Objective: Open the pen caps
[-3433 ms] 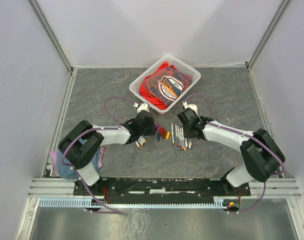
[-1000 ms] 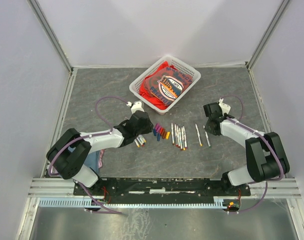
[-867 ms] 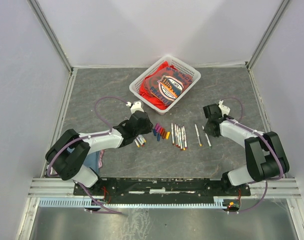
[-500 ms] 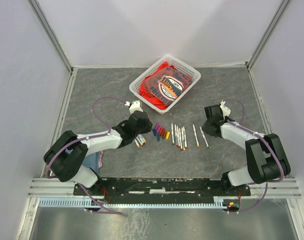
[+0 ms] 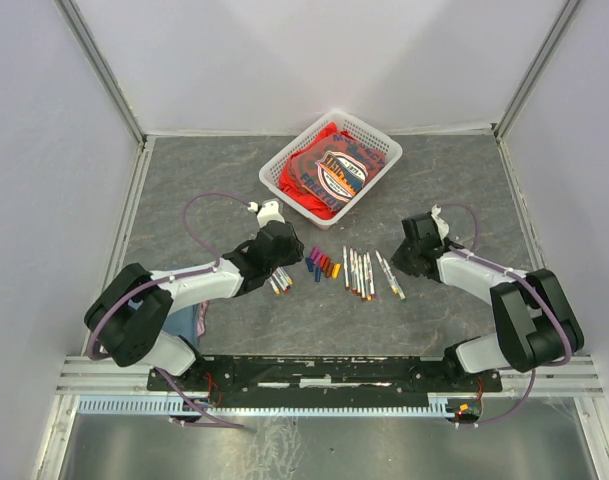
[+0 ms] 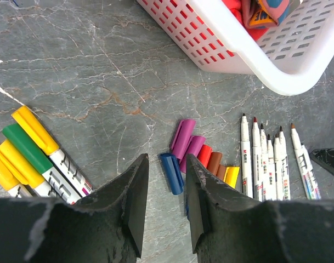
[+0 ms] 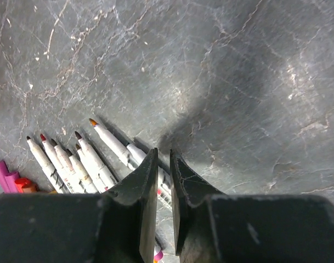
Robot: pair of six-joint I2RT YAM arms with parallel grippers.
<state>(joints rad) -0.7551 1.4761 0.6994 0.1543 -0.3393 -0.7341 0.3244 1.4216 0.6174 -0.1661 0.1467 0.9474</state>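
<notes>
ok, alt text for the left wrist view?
The left tool, open and empty, hangs over a cluster of loose caps (blue, purple, red, brown, yellow) on a grey table. To their right lie uncapped pens, at left capped pens, upper right a white basket.

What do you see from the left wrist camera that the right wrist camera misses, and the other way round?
Only the left wrist view shows the white basket, the capped markers with yellow and green caps, the blue cap, and the left gripper with its jaws apart. Only the right wrist view shows both fingers of the right gripper, a narrow gap between them, over a pen. Both show the row of uncapped pens, a purple cap and the grey table.
</notes>
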